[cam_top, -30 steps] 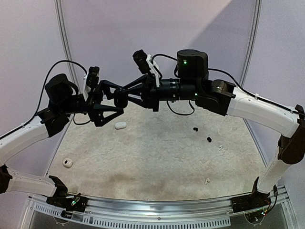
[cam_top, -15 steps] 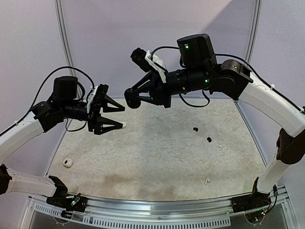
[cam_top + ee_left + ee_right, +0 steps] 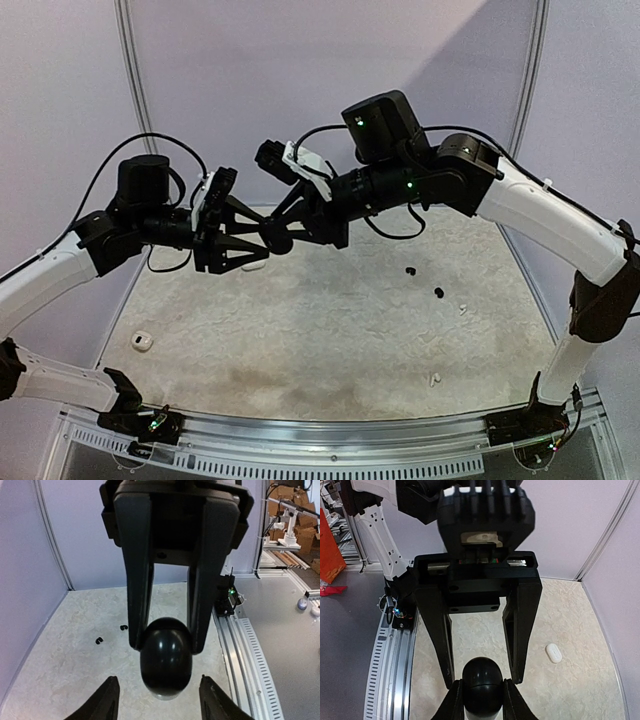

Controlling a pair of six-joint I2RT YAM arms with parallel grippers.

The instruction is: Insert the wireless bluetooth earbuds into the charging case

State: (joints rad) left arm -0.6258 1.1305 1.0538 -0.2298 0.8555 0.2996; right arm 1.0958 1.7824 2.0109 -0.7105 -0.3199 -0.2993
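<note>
A black egg-shaped charging case [image 3: 277, 238] hangs high over the table, with my right gripper [image 3: 284, 235] shut on it. In the right wrist view both right fingers press the case [image 3: 481, 675] at its sides. My left gripper [image 3: 262, 238] faces it from the left, jaws open and straddling the free end of the case [image 3: 165, 657], a gap showing on each side. Two black earbuds [image 3: 409, 270] [image 3: 438, 293] lie on the table at the right, and they show again as earbuds [image 3: 99, 640] in the left wrist view. Two white earbuds [image 3: 463, 309] [image 3: 435, 380] lie nearer the front right.
A white case [image 3: 140, 341] sits at the table's left edge. Another white case [image 3: 553, 653] lies below the grippers, half hidden in the top view. Purple walls close in the back and sides. A metal rail [image 3: 330, 440] runs along the front.
Half a second ago the arms stood apart. Since then the right arm has brought the case down and left, the left gripper has moved right around it, and the left jaws have narrowed.
</note>
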